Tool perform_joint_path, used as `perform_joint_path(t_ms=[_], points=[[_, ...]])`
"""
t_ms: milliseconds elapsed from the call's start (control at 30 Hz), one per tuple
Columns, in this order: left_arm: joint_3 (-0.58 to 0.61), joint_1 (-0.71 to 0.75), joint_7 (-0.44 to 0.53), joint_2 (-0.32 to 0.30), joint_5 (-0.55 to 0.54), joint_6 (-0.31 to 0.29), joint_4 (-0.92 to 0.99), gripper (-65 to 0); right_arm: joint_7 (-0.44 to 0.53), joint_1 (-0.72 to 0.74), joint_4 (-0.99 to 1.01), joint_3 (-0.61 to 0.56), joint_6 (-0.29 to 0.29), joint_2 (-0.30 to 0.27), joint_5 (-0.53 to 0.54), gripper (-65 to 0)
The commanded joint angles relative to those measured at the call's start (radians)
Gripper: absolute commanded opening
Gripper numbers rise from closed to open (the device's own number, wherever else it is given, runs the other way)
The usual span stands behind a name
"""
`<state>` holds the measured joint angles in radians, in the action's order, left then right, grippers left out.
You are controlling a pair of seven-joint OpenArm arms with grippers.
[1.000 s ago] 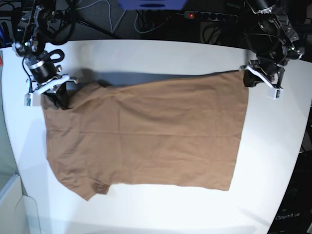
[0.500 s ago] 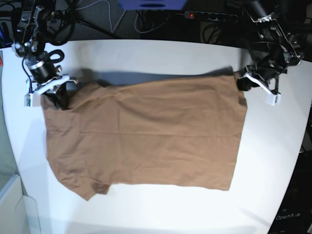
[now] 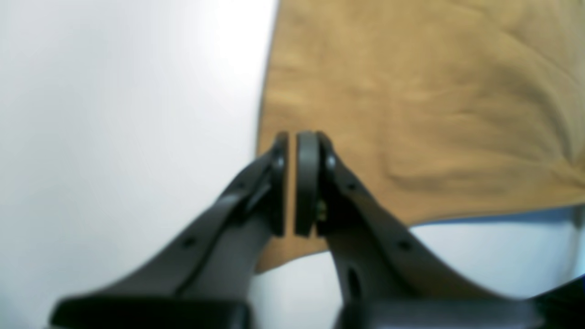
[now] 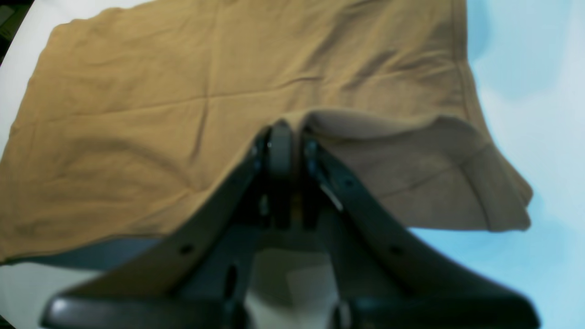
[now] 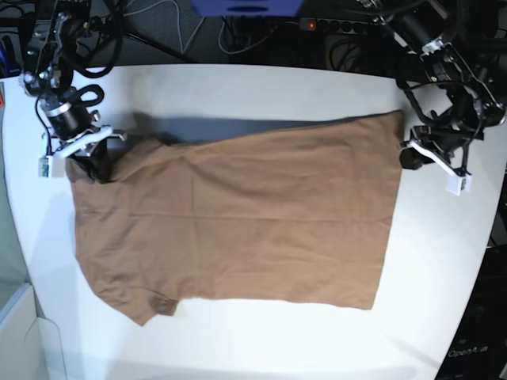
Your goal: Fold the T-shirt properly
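Observation:
The tan-brown T-shirt (image 5: 238, 222) lies spread flat on the white table (image 5: 261, 340), hem toward the right and sleeves toward the left. My right gripper (image 5: 93, 166) is at the shirt's far left shoulder. In the right wrist view, that right gripper (image 4: 290, 125) is shut on a raised fold of the T-shirt (image 4: 137, 114), with a sleeve (image 4: 457, 183) beside it. My left gripper (image 5: 406, 157) hovers at the hem's right edge. Seen from its wrist, the left gripper (image 3: 292, 137) is shut just above the T-shirt (image 3: 411, 91), with no cloth between the pads.
A power strip (image 5: 341, 25) and cables lie on the dark floor behind the table's far edge. A pale bin (image 5: 16, 332) stands off the table's near left corner. Bare white tabletop surrounds the shirt on all sides.
My left gripper has moved from the hem's far corner toward the near side along the shirt's right edge. That corner now lies flat. The right gripper has barely shifted.

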<state>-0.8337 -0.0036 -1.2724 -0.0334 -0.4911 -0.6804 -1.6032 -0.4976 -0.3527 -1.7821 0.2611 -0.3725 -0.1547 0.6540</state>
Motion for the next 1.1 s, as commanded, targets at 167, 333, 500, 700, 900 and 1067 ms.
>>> perform_joint_path(t_ms=[167, 333, 500, 700, 900, 1067], points=[[0.034, -0.028, 0.009, -0.021, -0.021, 0.027, -0.021, -61.8, 0.027, 0.013, -0.015, 0.004, -0.007, -0.013, 0.016, -64.4], [0.058, 0.086, -0.066, -0.073, -0.030, 0.034, -0.021, -57.2, 0.027, 0.011, -0.015, 0.004, -0.007, -0.013, 0.016, -64.3], [0.049, 0.193, -0.029, -0.118, -0.028, -0.018, -0.021, -40.4, 0.027, 0.008, -0.015, 0.004, -0.007, -0.013, 0.016, -64.3], [0.007, 0.202, -0.010, -0.115, -0.021, -0.018, -0.001, -35.3, 0.027, 0.005, -0.015, 0.002, -0.007, -0.013, 0.016, -64.3], [0.009, 0.130, -0.010, -0.121, -0.021, -0.018, 0.188, -35.3, 0.027, 0.005, -0.015, -0.024, -0.007, -0.016, 0.016, -64.3], [0.046, 0.119, -0.010, -0.122, -0.021, -0.018, 0.235, -35.3, 0.027, 0.005, -0.015, -0.044, -0.007, -0.029, 0.016, -64.3]])
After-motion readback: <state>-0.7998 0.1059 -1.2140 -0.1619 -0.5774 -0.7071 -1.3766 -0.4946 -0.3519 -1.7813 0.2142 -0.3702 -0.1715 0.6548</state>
